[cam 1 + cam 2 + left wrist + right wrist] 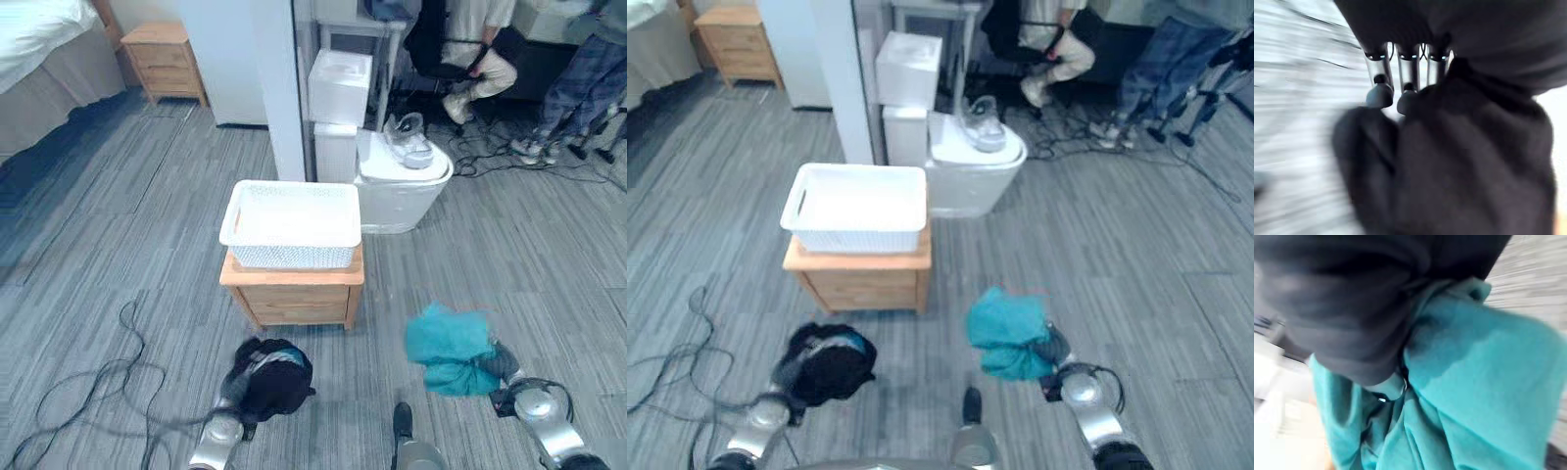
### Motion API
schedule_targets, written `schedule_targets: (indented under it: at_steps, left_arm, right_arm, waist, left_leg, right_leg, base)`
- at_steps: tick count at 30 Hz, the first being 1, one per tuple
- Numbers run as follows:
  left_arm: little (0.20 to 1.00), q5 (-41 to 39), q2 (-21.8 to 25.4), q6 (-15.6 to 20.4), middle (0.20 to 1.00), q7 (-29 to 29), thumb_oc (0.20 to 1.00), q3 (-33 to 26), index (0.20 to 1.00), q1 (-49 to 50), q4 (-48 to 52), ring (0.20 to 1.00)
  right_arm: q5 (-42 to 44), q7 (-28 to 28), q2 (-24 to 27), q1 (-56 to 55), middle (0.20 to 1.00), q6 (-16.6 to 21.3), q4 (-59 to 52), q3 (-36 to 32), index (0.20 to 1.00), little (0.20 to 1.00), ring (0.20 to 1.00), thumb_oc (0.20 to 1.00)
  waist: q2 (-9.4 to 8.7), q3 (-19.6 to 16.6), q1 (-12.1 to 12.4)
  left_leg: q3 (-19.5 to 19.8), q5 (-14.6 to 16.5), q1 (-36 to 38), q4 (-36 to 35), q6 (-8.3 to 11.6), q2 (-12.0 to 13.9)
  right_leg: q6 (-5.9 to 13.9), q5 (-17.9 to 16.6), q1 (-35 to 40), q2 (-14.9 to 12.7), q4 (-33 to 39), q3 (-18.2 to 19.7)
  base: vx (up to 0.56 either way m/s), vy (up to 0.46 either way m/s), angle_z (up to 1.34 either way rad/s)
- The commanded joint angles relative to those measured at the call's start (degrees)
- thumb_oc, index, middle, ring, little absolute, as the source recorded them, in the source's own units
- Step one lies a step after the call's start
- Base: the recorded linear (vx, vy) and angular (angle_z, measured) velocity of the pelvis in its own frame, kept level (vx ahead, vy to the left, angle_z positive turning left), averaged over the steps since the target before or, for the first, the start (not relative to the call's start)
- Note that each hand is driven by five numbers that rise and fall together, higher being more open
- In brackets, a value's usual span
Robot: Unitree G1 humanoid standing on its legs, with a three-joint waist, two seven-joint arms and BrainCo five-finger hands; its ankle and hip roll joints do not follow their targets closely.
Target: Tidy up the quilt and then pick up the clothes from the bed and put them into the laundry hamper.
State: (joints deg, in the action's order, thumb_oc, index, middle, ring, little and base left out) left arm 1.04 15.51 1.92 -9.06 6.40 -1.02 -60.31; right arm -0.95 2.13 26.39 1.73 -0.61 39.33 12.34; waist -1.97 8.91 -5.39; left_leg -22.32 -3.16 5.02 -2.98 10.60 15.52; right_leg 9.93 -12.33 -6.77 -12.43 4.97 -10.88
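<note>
Both hands are full of clothes. On the left side, the left hand is held well above the floor, and its fingers are curled into a black piece of clothing — a dark bundle with a little strip of blue showing at the top. On the other side, the right hand holds up a teal piece of clothing. That cloth is bunched into a soft lump and wraps right over the hand, so only the dark wrist cover peeks out behind it, but the cloth hangs from the hand and does not touch the floor.

Straight ahead, between the two hands and a bit farther off, stands a small wooden cabinet. A white laundry hamper with tiny holes in its sides sits on top of it, and nothing can be seen inside — both pieces of clothing are outside it, down in the hands.

Behind the hamper there is a white pillar, some white boxes stacked up, and a round white tub. Far off to the left are the corner of a bed and a wooden nightstand. One person sits and another stands at the back on the right, by some dark cables on the grey floor.
</note>
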Motion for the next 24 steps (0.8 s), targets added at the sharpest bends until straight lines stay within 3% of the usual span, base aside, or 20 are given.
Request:
schedule_targets:
  at_steps: [1, 4, 8, 10, 12, 13, 14, 15, 16, 17, 18, 19, 21, 23, 24]
  left_arm:
    - [0.2, 1.1, 1.6, 0.1, 0.2, -2.3, 0.2, -0.6, 0.2, 3.6, -6.1, 0.2]
    - [0.2, 1.0, 2.1, 0.7, 0.2, -2.4, 0.2, 0.5, 0.2, 3.5, -2.1, 0.2]
    - [0.2, -0.1, 4.1, 2.0, 0.2, -1.1, 0.2, 1.8, 0.2, 4.7, 10.2, 0.2]
    - [0.2, -0.4, 5.6, 2.1, 0.2, 0.6, 0.2, 3.0, 0.2, 4.6, 15.3, 0.2]
    - [0.2, -0.7, 6.9, 1.9, 0.2, 1.3, 0.2, 3.0, 0.2, 4.7, 20.2, 0.2]
    - [0.2, -0.7, 8.6, 2.2, 0.2, 2.5, 0.2, 3.6, 0.2, 5.1, 24.6, 0.2]
    - [0.2, -0.7, 8.6, 2.2, 0.2, 2.5, 0.2, 3.5, 0.2, 5.1, 24.7, 0.2]
    - [0.2, -0.4, 9.1, 2.4, 0.2, 2.6, 0.2, 3.7, 0.2, 5.0, 26.4, 0.2]
    - [0.2, -0.1, 10.0, 2.5, 0.2, 2.8, 0.2, 3.5, 0.2, 4.7, 27.7, 0.2]
    - [0.2, 0.2, 11.0, 2.8, 0.2, 2.9, 0.2, 3.6, 0.2, 3.7, 29.2, 0.2]
    - [0.2, 0.2, 11.0, 2.8, 0.2, 2.9, 0.2, 3.5, 0.2, 3.7, 29.2, 0.2]
    - [0.2, 0.1, 11.4, 3.1, 0.2, 3.0, 0.2, 2.8, 0.2, 3.3, 30.1, 0.2]
    - [0.2, 0.3, 11.9, 3.3, 0.2, 2.8, 0.2, 1.8, 0.2, 3.0, 32.1, 0.2]
    - [0.2, 0.4, 12.0, 3.7, 0.2, 1.8, 0.2, 0.3, 0.2, 1.7, 33.9, 0.2]
    - [0.2, 0.3, 11.8, 4.3, 0.2, 1.4, 0.2, -0.2, 0.2, 1.3, 34.9, 0.2]
  right_arm:
    - [2.8, 0.0, 1.3, 4.2, 0.2, 0.8, 3.1, -2.4, 0.2, 0.2, 0.2, 0.2]
    - [1.5, 0.0, 1.1, 3.9, 0.2, 0.9, 2.5, -1.9, 0.2, 0.2, 0.2, 0.2]
    - [0.1, 0.3, 0.1, 0.9, 0.2, 0.7, 0.9, -3.7, 0.2, 0.2, 0.2, 0.2]
    - [0.3, 0.7, -0.9, -0.9, 0.2, 0.8, 0.2, -5.3, 0.2, 0.2, 0.2, 0.2]
    - [0.3, 1.0, -1.6, -1.1, 0.2, 0.6, -0.9, -5.5, 0.2, 0.2, 0.2, 0.2]
    - [0.8, 1.7, -2.2, -1.7, 0.2, 1.2, -3.3, -6.2, 0.2, 0.2, 0.2, 0.2]
    - [0.8, 1.7, -2.2, -1.7, 0.2, 1.2, -3.3, -6.2, 0.2, 0.2, 0.2, 0.2]
    - [1.9, 1.9, -2.3, -2.2, 0.2, 1.8, -4.5, -6.8, 0.2, 0.2, 0.2, 0.2]
    - [3.2, 2.3, -2.2, -2.8, 0.2, 2.3, -6.2, -7.4, 0.2, 0.2, 0.2, 0.2]
    - [5.4, 3.0, -2.3, -3.4, 0.2, 3.4, -8.2, -8.2, 0.2, 0.2, 0.2, 0.2]
    - [5.4, 3.0, -2.4, -3.4, 0.2, 3.4, -8.2, -8.2, 0.2, 0.2, 0.2, 0.2]
    - [5.9, 3.6, -2.0, -3.6, 0.2, 3.9, -9.6, -9.0, 0.2, 0.2, 0.2, 0.2]
    - [5.8, 4.0, -2.2, -3.1, 0.2, 4.6, -11.9, -9.0, 0.2, 0.2, 0.2, 0.2]
    - [5.3, 4.6, -2.5, -2.5, 0.2, 5.0, -14.2, -9.6, 0.2, 0.2, 0.2, 0.2]
    - [5.2, 4.9, -2.1, -2.4, 0.2, 5.5, -15.5, -9.9, 0.2, 0.2, 0.2, 0.2]
  waist:
    - [2.29, 5.7, 3.4]
    - [2.29, 5.7, 4.3]
    - [1.23, 5.2, 5.9]
    - [0.07, 5.6, 6.3]
    - [-0.67, 6.1, 6.1]
    - [-0.67, 6.3, 5.5]
    - [-0.73, 6.1, 5.5]
    - [-0.94, 6.4, 4.5]
    - [-1.14, 6.2, 3.3]
    - [-1.33, 6.9, 1.3]
    - [-1.33, 6.9, 1.3]
    - [-1.78, 7.0, 0.4]
    - [-2.01, 6.5, -0.4]
    - [-2.07, 6.0, -0.9]
    - [-2.17, 5.7, -1.2]
  left_leg:
    - [7.7, -8.3, -7.8, -2.0, 4.41, 8.6]
    - [7.7, -7.4, -7.4, -1.0, 4.41, 8.6]
    - [9.6, -4.3, -7.0, 0.2, 3.69, 6.8]
    - [10.9, -3.0, -6.6, 0.0, 2.28, 4.2]
    - [10.7, -1.8, -5.1, -0.6, 0.75, 2.0]
    - [10.5, -0.5, -3.8, -1.5, -0.4, 1.2]
    - [10.5, -0.6, -4.0, -1.6, -0.46, 1.1]
    - [11.0, 0.1, -3.6, -2.0, -0.99, 0.4]
    - [11.7, 0.7, -3.6, -2.0, -1.65, -0.7]
    - [13.0, 2.0, -2.4, -2.0, -2.41, -2.9]
    - [13.0, 1.9, -2.5, -2.0, -2.42, -2.9]
    - [13.4, 3.5, -0.7, -2.0, -2.71, -4.7]
    - [13.0, 6.4, 2.1, -2.0, -2.74, -6.1]
    - [11.9, 8.6, 5.5, -2.0, -2.26, -6.3]
    - [11.5, 9.9, 7.3, -2.0, -2.29, -6.9]
  right_leg:
    - [5.07, 9.1, 5.1, -5.6, -0.5, 2.3]
    - [5.07, 8.3, 6.5, -6.3, -0.5, 0.7]
    - [5.07, 6.6, 8.3, -8.7, -3.5, -1.6]
    - [5.07, 2.4, 8.4, -11.5, -9.9, -2.4]
    - [5.07, -5.2, 7.0, -14.5, -16.3, -3.2]
    - [5.07, -4.6, 4.5, -14.9, -20.9, -4.3]
    - [5.07, -4.8, 4.3, -14.9, -20.8, -4.2]
    - [5.07, -2.1, 2.4, -11.8, -22.0, -2.2]
    - [5.02, 3.8, 0.3, -6.7, -21.1, 0.0]
    - [4.56, 9.7, -2.6, 1.7, -17.5, 2.3]
    - [4.53, 9.4, -2.6, 1.8, -17.2, 2.3]
    - [3.58, 8.6, -2.9, 3.7, -11.4, 1.4]
    - [3.03, 6.0, -5.7, 4.6, -4.8, -4.4]
    - [4.02, 4.2, -9.2, 2.7, -2.2, -12.1]
    - [3.92, 4.0, -9.7, 1.8, -2.2, -14.1]
  base:
    - [-0.01, 0.077, 0.3]
    - [0.03, 0.14, 0.17]
    - [0.08, 0.145, 0.32]
    - [0.13, 0.167, 0.51]
    - [0.19, 0.29, 0.58]
    - [0.19, 0.284, 0.4]
    - [0.23, 0.316, 0.34]
    - [0.2, 0.272, 0.16]
    - [0.45, 0.461, 0.33]
    - [0.34, 0.346, 0.45]
    - [0.41, 0.271, 0.56]
    - [0.3, 0.11, 0.35]
    - [0.46, 0.092, 0.19]
    - [0.46, 0.006, -0.03]
    - [0.3, -0.002, -0.55]
